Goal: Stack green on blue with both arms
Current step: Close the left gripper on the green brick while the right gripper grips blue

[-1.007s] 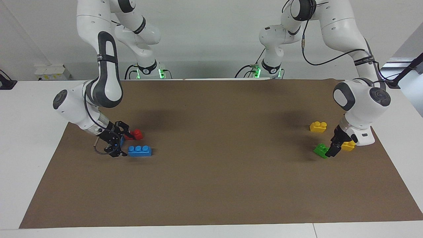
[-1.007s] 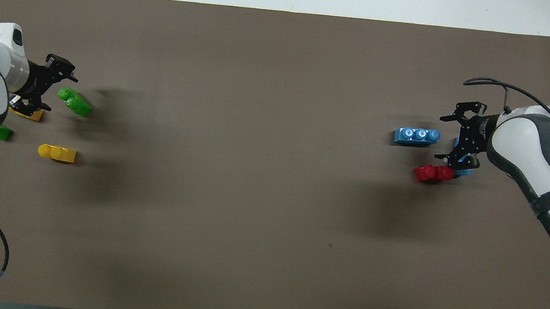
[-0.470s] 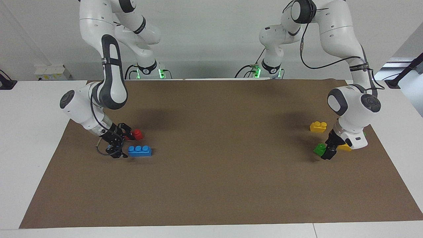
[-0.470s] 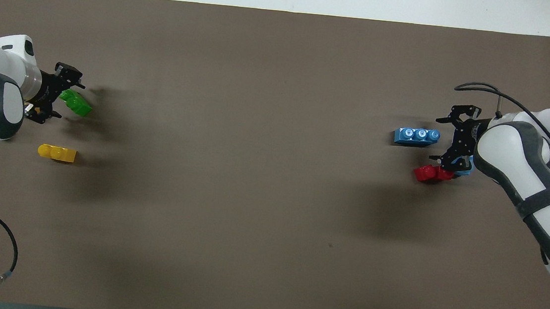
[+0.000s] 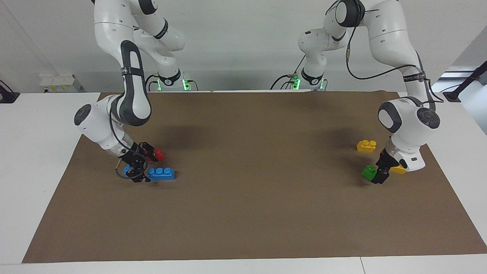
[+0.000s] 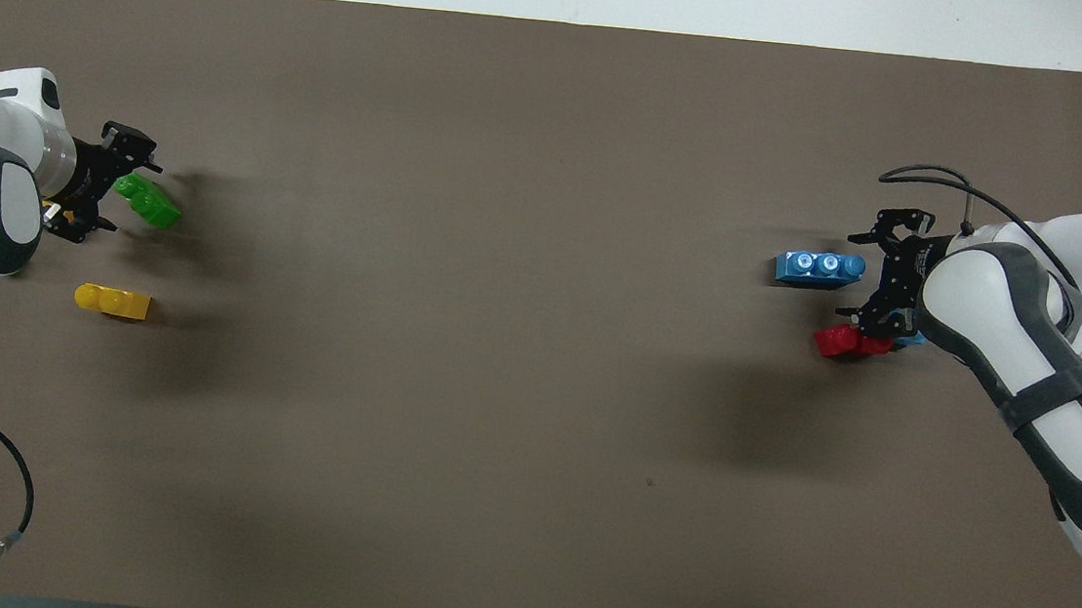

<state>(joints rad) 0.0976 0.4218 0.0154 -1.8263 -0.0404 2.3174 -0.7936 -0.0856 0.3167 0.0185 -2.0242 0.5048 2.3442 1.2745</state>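
Brown paper covers the surface. In the facing view the left tool is low at the left arm's end, its fingers spread around one end of the green brick, a short bright piece with two round studs. A yellow brick lies nearer to the robots, and another yellow brick shows partly under the wrist. At the right arm's end the right tool stands spread at the end of the blue brick, a longer piece with three studs in a row; a red brick lies beside it, nearer to the robots.

From overhead, the green brick lies slanted between the left tool's open fingers. The blue brick runs parallel to the surface's long edges, one end just reaching the gap of the right tool. The red brick touches the tool's lower finger.
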